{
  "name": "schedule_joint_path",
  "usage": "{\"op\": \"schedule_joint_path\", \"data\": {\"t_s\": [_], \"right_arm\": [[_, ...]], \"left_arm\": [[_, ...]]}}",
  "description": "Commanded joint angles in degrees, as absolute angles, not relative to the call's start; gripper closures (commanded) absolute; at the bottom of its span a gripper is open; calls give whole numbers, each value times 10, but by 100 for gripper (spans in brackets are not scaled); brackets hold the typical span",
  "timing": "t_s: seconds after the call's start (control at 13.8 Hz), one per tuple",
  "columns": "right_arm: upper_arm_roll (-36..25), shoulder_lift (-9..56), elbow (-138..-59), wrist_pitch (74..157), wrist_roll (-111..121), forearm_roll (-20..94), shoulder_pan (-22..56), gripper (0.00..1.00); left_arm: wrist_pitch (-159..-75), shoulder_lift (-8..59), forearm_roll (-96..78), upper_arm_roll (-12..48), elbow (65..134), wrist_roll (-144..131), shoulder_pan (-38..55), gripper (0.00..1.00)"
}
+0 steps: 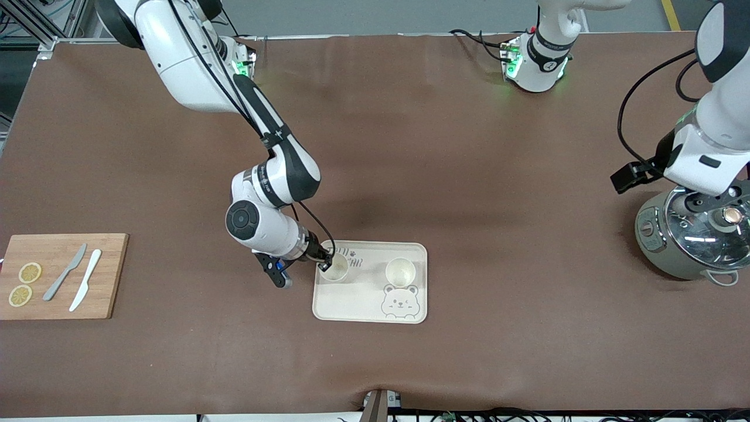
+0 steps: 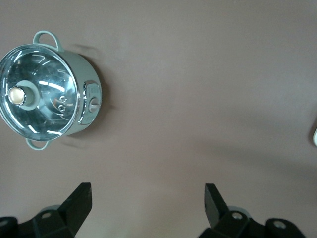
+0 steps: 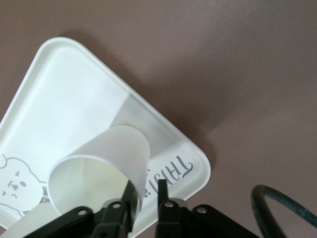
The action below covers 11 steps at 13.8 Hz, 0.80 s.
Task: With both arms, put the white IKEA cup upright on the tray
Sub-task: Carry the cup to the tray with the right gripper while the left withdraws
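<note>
Right gripper (image 1: 326,262) sits low over the tray's corner toward the right arm's end of the table, its two black fingers (image 3: 162,191) opening around the rim wall of a white cup (image 1: 336,267): the right wrist view shows one finger inside the mouth and the other outside the wall. That cup stands mouth-up on the tray, near the "TAIJI BEAR" lettering (image 3: 171,171).

Largest of all is the brown table (image 1: 410,164), with both arms' bases along its edge farthest from the front camera. Next is the grey electric cooker (image 1: 688,237) with a glass lid at the left arm's end of the table; the left gripper (image 2: 147,198) hangs beside it over bare tabletop, fingers spread wide apart and holding nothing, the arm moving.

A wooden cutting board (image 1: 111,275) lies at the right arm's end, carrying a grey knife (image 1: 65,272), a white knife (image 1: 85,279) and two lemon slices (image 1: 24,284).

The cream tray (image 1: 363,305) lies between board and cooker, nearer the front camera than the arms' bases, with a grey bear drawing (image 1: 399,301) at its nearer edge. A second white cup (image 1: 400,271) stands upright on the tray, just above the bear in the front view and apart from the first cup, toward the left arm's end.
</note>
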<state>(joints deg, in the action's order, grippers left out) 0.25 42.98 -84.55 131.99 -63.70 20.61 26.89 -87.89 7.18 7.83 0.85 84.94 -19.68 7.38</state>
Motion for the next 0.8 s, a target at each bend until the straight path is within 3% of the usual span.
{"op": "schedule_joint_path", "data": {"t_s": [0.0,0.51,0.73], "right_arm": [[-1,429,-798,1270,-633,215,252,0],[-4,417,-689,1031,-584,214,187,0],[-4,344,-690,972,-538,205,140,0]], "left_arm": [[-878,27,52,14,896,-165,52,0],[-881,-14,-5,12,906,-137,30,0],[-878,-16,-13,14,893,-135,29,0]]}}
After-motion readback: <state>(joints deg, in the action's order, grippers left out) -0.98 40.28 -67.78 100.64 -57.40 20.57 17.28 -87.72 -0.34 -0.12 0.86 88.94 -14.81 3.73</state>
